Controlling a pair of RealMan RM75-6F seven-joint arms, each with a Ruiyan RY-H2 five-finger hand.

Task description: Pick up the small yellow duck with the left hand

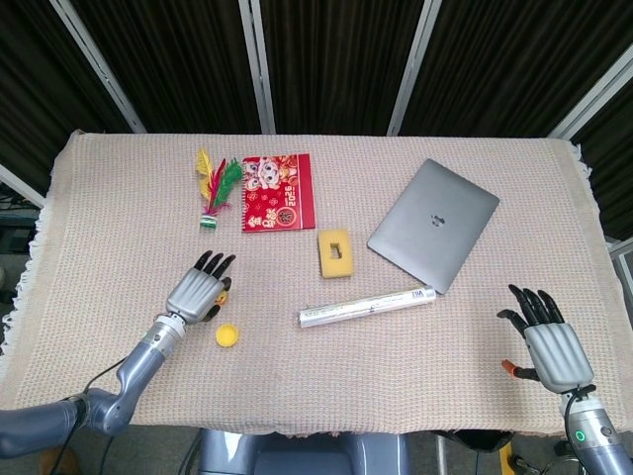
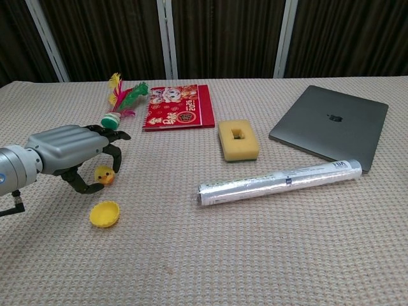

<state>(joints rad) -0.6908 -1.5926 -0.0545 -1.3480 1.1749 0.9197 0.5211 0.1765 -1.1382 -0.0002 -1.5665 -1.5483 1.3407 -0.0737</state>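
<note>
Left hand point(image 2: 67, 153) low at left of the chest view, palm down, fingers point(image 2: 109, 136) curled over the duck point(image 2: 104, 174). The duck sits in the crook between thumb and fingers. It looks pinched and maybe just off the cloth, but contact under it is hard to read. Judged: grasping the duck, lift just starting. In the head view the duck point(image 1: 223, 296) shows only as a yellow sliver at the hand's point(image 1: 197, 293) right edge, lower left of frame.

Yellow cap point(image 2: 104, 213) lies just below the hand, near but apart from it. Foil roll point(image 2: 279, 179) runs across mid-frame, well to the right. Sponge point(image 2: 238, 141) sits above the roll, red booklet point(image 2: 178, 106) and shuttlecock point(image 2: 121, 102) in the upper left, laptop point(image 2: 330, 125) in the upper right. All rest on the woven tablecloth point(image 2: 223, 255).

Right hand point(image 1: 550, 338) at lower right of the head view, fingers spread, empty, idle.

Doing the step well:
- Firm the thumb against the duck's side before raising, since a small rounded toy may squirt out.
- Raise straight up and slowly.
- Keep the wrist level so the duck stays cradled.
- Steer clear of the cap below.
</note>
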